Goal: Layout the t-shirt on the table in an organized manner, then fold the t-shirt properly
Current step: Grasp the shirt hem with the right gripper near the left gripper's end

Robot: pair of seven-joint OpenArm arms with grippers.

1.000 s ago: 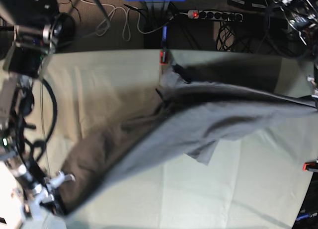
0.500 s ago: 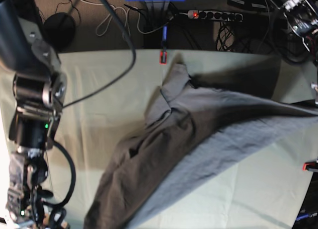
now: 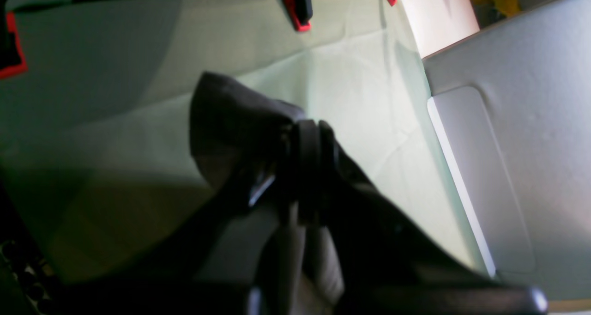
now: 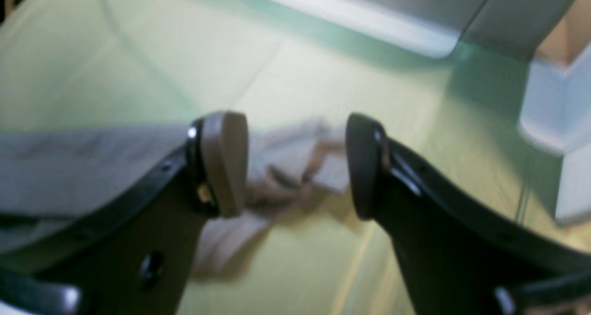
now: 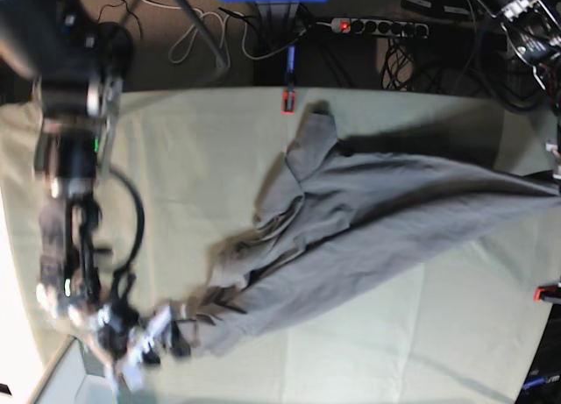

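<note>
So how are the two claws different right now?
The left gripper is clamped shut on a fold of the t-shirt; the right gripper stands wide open, holding nothing. The left holds its end lifted off the table; by the right, cloth lies crumpled. Both are dark, two-fingered claws.

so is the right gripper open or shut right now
Open: the right gripper shows a clear gap between its pads, with the t-shirt lying beyond, not pinched.

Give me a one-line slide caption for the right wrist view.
Right gripper open above the table, jaws apart and empty, a bunched end of the t-shirt lying just beyond them.
</note>
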